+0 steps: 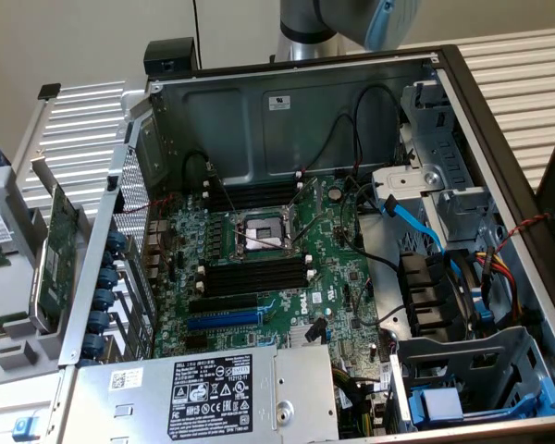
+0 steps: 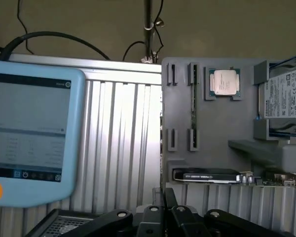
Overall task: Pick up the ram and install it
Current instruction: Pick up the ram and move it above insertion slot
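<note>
The arm's gripper (image 2: 164,198) was pictured over a grey parts tray (image 2: 212,133), its jaws drawn almost together and holding nothing. The ram (image 2: 192,106), judged to be the thin strip stood on edge between two pairs of tray clips, was well apart from the fingertips. A loose processor chip (image 2: 223,81) sat just beside it, and a black card (image 2: 207,175) lay nearer the gripper. A teach pendant (image 2: 29,133) was propped on the ribbed table (image 2: 118,143). In the exterior view the opened computer case (image 1: 481,111) was shown with empty memory slots (image 1: 254,275) at twelve and six o'clock of the processor socket (image 1: 259,233). A green expansion card (image 1: 55,250) was stood at nine o'clock of the case. The step in hand was judged to be the approach for the pick, with nothing yet grasped. For it to be done well, the jaws would need to be widened before descent, set across the stick's flat faces and centred on its length. The stick would then need to be drawn straight out of its clips, so that the neighbouring chip was not brushed.
</note>
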`<action>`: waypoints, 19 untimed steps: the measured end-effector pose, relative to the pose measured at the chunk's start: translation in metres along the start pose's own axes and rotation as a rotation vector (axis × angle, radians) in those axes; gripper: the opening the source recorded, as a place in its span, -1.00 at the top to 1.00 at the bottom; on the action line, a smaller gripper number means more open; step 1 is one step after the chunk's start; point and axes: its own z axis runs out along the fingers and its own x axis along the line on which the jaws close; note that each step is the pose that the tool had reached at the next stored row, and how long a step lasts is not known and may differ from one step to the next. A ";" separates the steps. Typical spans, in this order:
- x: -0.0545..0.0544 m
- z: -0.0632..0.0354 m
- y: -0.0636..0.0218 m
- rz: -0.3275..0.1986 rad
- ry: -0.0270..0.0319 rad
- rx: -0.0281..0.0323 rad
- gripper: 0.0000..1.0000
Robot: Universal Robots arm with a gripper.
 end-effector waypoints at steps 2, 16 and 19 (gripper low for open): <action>0.000 -0.0093 -0.0053 0.000 -0.0006 -0.0001 0.75; 0.005 -0.0680 -0.0550 -0.001 -0.0057 -0.0030 0.75; 0.006 -0.0762 -0.0667 -0.001 -0.0057 -0.0046 0.75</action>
